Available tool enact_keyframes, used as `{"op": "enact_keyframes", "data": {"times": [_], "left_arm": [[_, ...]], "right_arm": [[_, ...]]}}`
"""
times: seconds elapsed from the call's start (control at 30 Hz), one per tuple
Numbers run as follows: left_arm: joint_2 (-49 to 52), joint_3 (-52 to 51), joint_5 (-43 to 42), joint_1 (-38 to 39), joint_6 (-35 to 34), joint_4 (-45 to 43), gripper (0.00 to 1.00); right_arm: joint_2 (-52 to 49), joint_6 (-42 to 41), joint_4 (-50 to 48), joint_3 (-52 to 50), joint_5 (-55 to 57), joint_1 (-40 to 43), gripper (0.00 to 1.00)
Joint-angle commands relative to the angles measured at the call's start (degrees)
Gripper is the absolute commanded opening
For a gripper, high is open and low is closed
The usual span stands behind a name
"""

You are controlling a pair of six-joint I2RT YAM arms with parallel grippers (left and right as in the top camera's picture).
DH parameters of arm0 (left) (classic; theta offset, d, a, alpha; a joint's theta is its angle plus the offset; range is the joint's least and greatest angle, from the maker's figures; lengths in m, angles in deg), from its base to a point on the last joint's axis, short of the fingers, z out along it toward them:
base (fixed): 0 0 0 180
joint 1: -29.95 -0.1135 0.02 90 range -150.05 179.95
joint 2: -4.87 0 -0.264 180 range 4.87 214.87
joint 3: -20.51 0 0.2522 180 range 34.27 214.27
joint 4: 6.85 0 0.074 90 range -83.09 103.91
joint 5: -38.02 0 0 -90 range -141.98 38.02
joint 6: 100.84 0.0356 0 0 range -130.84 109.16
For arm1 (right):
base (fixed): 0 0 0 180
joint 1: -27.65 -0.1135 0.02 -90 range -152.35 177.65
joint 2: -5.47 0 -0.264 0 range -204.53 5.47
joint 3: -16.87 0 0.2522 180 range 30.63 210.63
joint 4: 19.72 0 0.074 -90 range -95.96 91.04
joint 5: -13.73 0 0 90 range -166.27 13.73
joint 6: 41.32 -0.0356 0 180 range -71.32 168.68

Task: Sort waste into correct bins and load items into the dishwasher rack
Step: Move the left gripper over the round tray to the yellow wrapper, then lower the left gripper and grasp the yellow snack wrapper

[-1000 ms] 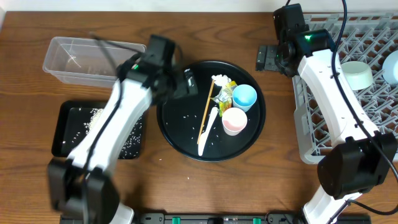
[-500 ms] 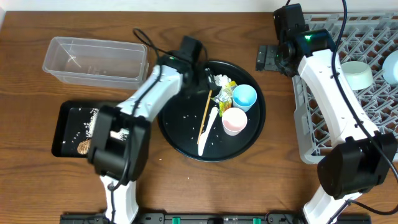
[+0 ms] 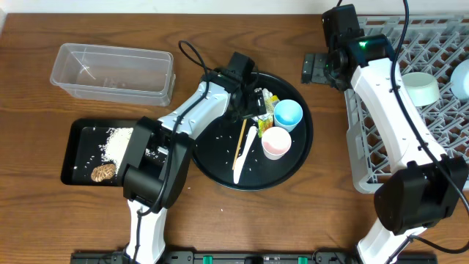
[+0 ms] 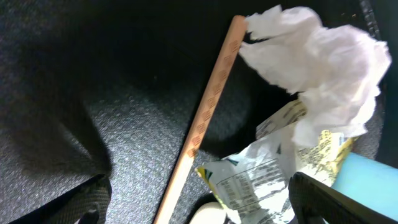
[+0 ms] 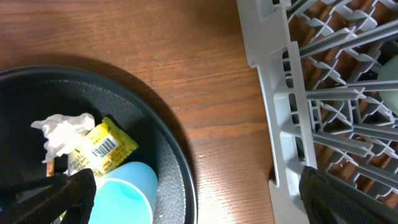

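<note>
- Left gripper (image 3: 248, 99) hovers low over the far side of the round tray (image 3: 212, 158) at mid-desk. Its jaws are spread wide and hold nothing, and its fingers (image 4: 87, 202) stand either side of the litter in the wrist view.
- Tissue (image 4: 323, 62) lies crumpled at the far tip of the chopstick (image 4: 205, 118), touching the wrapper (image 4: 267, 168) beside it.
- Chopstick runs toward the near edge, with the spoon (image 3: 245, 150) just to its right.
- Blue cup (image 3: 288, 114) and pink cup (image 3: 275, 143) stand upright, side by side, on the round tray's right half. The blue one is just beside the wrapper.
- Rice (image 3: 121, 141) and the brown lump (image 3: 104, 172) sit in the black tray (image 3: 77, 139) by the left edge. Stray grains dot the black tray.
- Tub (image 3: 110, 70) sits at the far-left corner, just beyond the black tray.
- Right gripper (image 3: 316, 68) hangs with its jaws parted and nothing in them, above bare wood near the far edge. It is between the round tray and the rack (image 3: 366, 158).
- Rack fills the right edge, holding the mint bowl (image 3: 421, 88) and the blue bowl (image 3: 462, 79) near the far-right corner.
</note>
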Motion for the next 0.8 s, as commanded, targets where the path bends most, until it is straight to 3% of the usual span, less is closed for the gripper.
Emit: {"op": "enact_keyframes", "data": {"times": [0.0, 0.2, 0.43, 0.7, 0.77], "left_arm": [[1.07, 1.20, -0.33, -0.09, -0.33, -1.03, 0.88], [2.45, 1.20, -0.57, 0.07, -0.35, -3.50, 0.80], [2.51, 1.20, -0.59, 0.07, -0.33, -4.31, 0.58], [2.47, 1.22, -0.55, 0.04, -0.31, -5.11, 0.46], [2.47, 1.22, -0.52, 0.00, -0.31, -5.20, 0.35]], "right_arm": [[1.75, -0.57, 0.02, 0.83, 0.37, 0.26, 0.99], [1.75, -0.57, 0.02, 0.81, 0.37, 0.26, 0.99], [1.75, -0.57, 0.02, 0.81, 0.39, 0.26, 0.99], [1.75, -0.57, 0.02, 0.81, 0.39, 0.26, 0.99], [1.75, -0.57, 0.02, 0.81, 0.39, 0.26, 0.99]]}}
